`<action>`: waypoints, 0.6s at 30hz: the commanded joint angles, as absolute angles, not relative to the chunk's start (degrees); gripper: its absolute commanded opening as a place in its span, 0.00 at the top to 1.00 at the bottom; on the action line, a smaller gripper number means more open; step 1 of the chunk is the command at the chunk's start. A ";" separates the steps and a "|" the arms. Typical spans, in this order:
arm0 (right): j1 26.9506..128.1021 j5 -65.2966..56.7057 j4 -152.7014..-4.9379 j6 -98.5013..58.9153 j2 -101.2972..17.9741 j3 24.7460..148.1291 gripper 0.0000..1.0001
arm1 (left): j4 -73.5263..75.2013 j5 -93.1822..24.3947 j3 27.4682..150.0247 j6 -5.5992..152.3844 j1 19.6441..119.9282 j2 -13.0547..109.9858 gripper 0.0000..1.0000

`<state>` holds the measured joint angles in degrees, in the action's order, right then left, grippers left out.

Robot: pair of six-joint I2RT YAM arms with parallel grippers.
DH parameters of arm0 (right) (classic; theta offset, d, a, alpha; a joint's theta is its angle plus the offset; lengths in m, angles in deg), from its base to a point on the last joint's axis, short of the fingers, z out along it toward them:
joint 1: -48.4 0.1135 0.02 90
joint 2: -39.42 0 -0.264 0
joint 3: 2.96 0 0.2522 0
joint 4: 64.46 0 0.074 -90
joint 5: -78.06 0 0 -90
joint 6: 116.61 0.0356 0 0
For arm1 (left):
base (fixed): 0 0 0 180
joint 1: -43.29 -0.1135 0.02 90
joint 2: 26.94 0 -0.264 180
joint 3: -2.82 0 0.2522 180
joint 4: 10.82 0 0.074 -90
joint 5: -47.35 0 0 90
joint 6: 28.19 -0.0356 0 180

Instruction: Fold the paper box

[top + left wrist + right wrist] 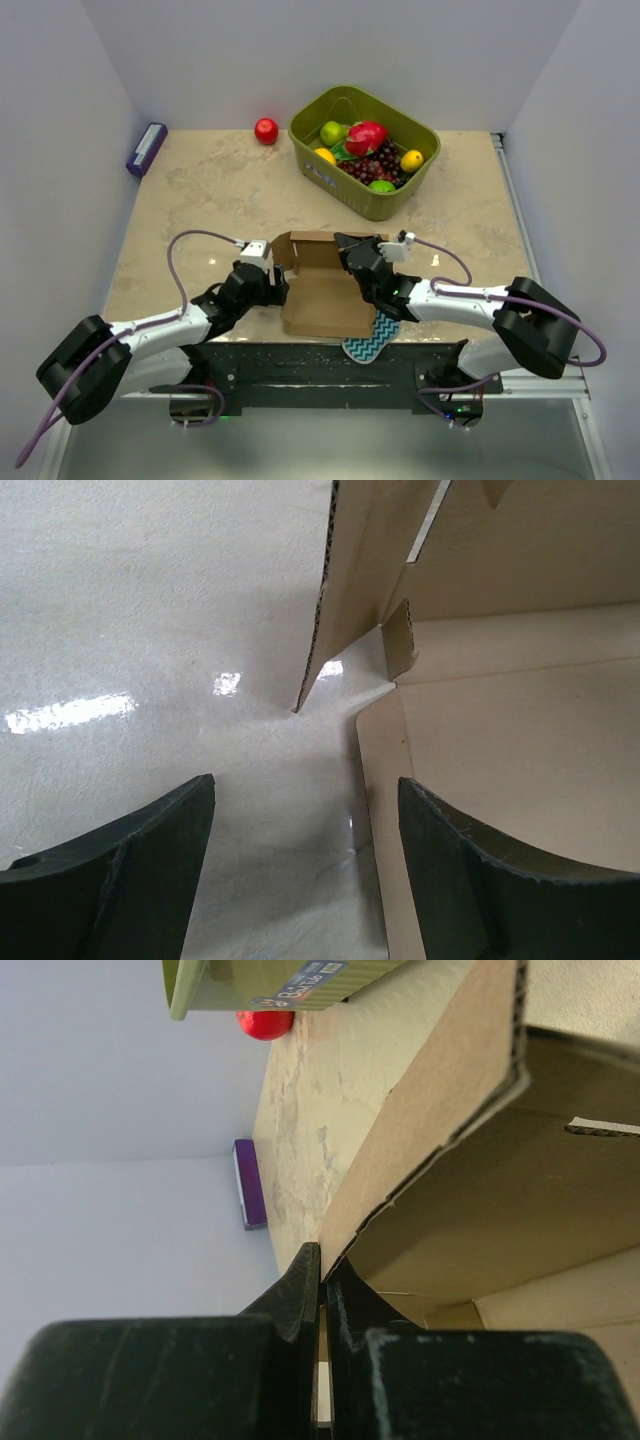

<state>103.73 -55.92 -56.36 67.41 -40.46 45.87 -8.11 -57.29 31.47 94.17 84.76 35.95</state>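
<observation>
The paper box [325, 295] is plain brown cardboard, lying open near the table's front edge with its back and side panels partly raised. My left gripper [274, 284] is at its left edge and open. In the left wrist view the left gripper [305, 815] straddles the edge of the flat panel [500, 740], with one finger over the table and one over the cardboard. My right gripper [353, 256] is at the middle of the box's rear edge. In the right wrist view the right gripper [323, 1278] is shut on the edge of a raised panel [470, 1150].
A green basket [400, 205] of fruit stands at the back right. A red apple [266, 131] lies left of it, and a purple block [146, 148] lies at the far left. A teal zigzag sponge [368, 342] lies under the box's near right corner.
</observation>
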 commanded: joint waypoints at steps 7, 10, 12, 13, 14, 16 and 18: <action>103.95 -58.17 -60.03 64.97 -40.82 45.87 1.00 | 2.57 -68.93 40.30 95.65 90.13 42.14 0.25; 103.95 -58.08 -60.12 64.89 -40.74 45.78 1.00 | 4.85 -71.13 41.89 95.91 92.24 44.07 0.27; 103.86 -58.25 -60.21 65.06 -40.74 45.78 1.00 | 4.79 -71.31 42.33 96.00 93.38 45.48 0.27; 103.95 -58.25 -60.12 65.06 -40.65 45.70 1.00 | 4.96 -71.22 42.42 96.18 93.56 46.18 0.27; 103.95 -58.34 -60.21 64.98 -40.56 45.70 1.00 | 5.31 -71.22 42.68 96.53 93.65 48.01 0.27; 103.95 -58.25 -60.29 65.06 -40.56 45.70 1.00 | 7.32 -71.04 44.26 96.88 94.08 50.04 0.28; 103.86 -58.34 -60.38 65.06 -40.47 45.78 1.00 | 8.21 -70.96 45.40 97.32 94.44 52.42 0.29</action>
